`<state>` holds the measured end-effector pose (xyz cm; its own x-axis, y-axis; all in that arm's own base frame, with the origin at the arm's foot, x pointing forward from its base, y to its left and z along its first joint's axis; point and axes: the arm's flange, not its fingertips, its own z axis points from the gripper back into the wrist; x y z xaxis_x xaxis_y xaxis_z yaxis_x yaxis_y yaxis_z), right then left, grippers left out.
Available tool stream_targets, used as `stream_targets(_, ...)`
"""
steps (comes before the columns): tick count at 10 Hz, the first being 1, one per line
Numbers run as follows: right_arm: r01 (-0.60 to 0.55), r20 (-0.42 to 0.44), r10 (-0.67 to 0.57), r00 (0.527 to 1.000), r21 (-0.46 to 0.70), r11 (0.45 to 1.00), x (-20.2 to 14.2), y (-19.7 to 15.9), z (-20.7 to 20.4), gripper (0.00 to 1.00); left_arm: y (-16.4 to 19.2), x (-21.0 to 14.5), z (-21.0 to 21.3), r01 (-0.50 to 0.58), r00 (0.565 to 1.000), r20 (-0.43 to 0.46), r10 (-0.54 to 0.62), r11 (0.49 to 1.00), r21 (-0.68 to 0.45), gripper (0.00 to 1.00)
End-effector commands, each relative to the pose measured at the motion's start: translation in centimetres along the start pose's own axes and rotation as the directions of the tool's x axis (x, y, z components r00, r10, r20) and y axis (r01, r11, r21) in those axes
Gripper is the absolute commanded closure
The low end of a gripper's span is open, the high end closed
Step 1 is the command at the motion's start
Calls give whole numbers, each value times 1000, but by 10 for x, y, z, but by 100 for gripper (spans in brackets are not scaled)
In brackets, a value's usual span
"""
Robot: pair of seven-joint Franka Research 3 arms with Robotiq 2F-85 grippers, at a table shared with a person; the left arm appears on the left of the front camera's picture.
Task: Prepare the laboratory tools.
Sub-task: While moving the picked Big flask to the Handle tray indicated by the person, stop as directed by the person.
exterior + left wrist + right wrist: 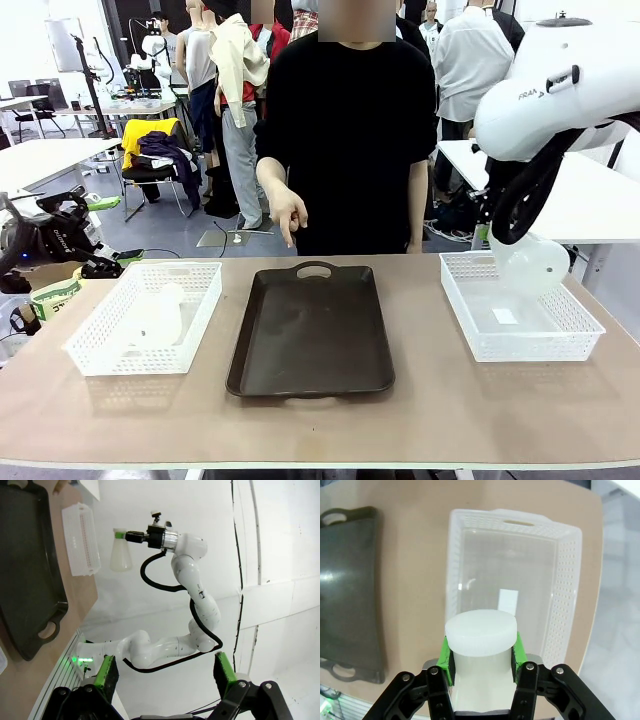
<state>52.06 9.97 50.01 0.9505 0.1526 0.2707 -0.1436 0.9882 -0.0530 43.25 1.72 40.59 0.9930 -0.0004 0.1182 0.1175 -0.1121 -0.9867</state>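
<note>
One frosted white flask point(530, 262) hangs above the right mesh basket point(520, 345), on its side. My right gripper point(480, 655) is shut on its neck, with the flask's cap point(480, 632) between the green pads. The left wrist view shows this flask point(120, 555) from the side, held by the right gripper point(131, 536). A second frosted flask point(160, 318) sits inside the left mesh basket point(100, 340). My left gripper point(165, 672) is open with nothing between its fingers, away from the table.
A dark brown tray point(312, 330) lies mid-table between the baskets. The person stands at the far edge, one hand point(290, 215) pointing a finger down toward the tray. A small white slip point(508, 601) lies on the right basket's floor.
</note>
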Motion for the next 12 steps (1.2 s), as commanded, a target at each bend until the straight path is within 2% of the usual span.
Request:
stream_targets(1, -10, 13, 10, 1000, -12, 1000, 1, 22, 20, 100, -3, -1, 1, 6, 1000, -2, -6, 1000, -7, 0)
stream_targets(3, -77, 32, 75, 997, 67, 995, 3, 53, 33, 100, -3, -1, 1, 6, 1000, -2, -6, 1000, -7, 0)
stream_targets(7, -286, 18, 287, 958, 156, 945, 2, 152, 30, 100, -3, -1, 1, 6, 1000, -2, -6, 1000, -7, 0)
stream_targets(9, -377, 4, 382, 924, 176, 909, 3, 202, 15, 100, -3, -1, 1, 6, 1000, -2, -6, 1000, -7, 0)
stream_targets(10, -414, -10, 422, 907, 177, 893, 5, 219, 6, 100, -3, -1, 1, 6, 1000, -2, -6, 1000, -7, 0)
stream_targets(12, -447, -53, 473, 879, 252, 858, 15, 246, -20, 100, -3, -1, 1, 6, 1000, -2, -6, 1000, -7, 0)
